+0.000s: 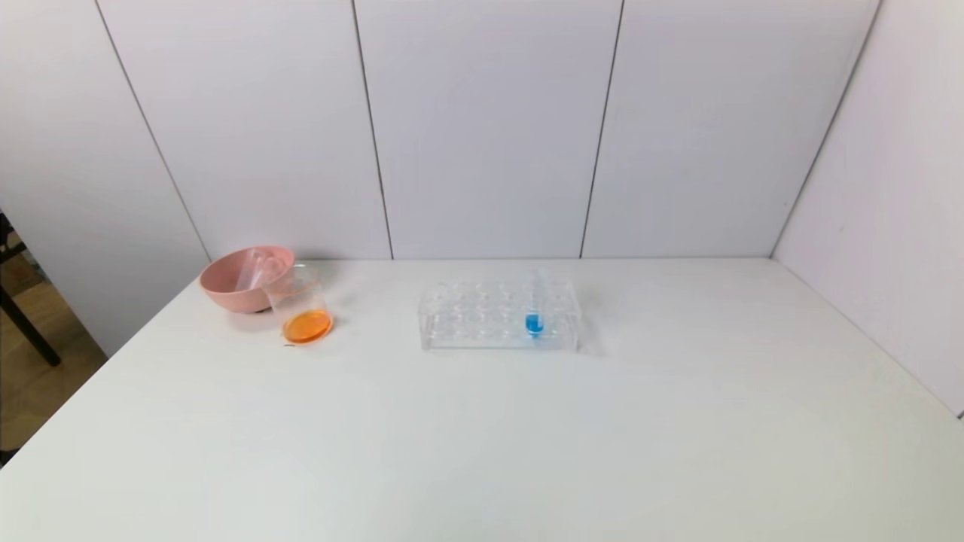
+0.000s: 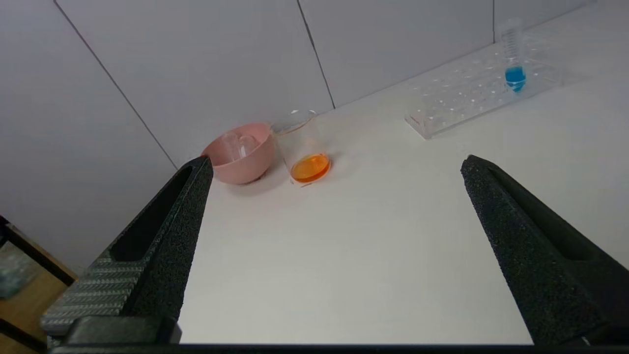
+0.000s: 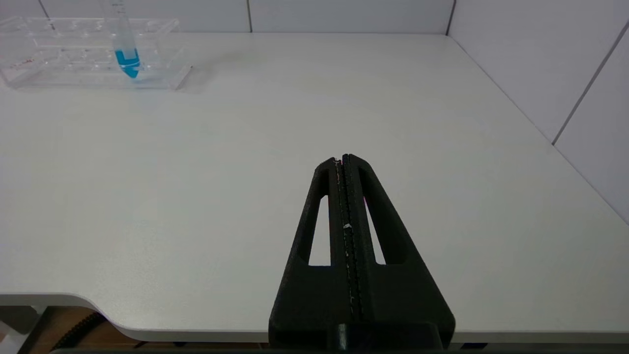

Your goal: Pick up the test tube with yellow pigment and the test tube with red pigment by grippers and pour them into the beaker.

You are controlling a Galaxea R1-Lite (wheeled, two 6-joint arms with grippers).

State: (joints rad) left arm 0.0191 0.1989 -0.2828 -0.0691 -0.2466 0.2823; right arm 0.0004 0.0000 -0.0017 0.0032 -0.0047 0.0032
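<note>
Right, working across from my left: the pink bowl sits at the far left of the white table, close to the back wall, and I can make out clear tubes lying inside it, though I cannot tell which pigment each one held. Just beside the bowl, touching or nearly so, stands the beaker with a shallow layer of orange liquid at its bottom. Further along, near the middle of the table, is the clear tube rack, holding one upright tube with blue liquid toward its right end.

My left gripper hangs over the table's near left side, its fingers spread wide with nothing between them, pointed toward the bowl and beaker but well apart from both. My right gripper sits low over the near right edge of the table, its fingers pressed together and empty, well apart from the rack.
</note>
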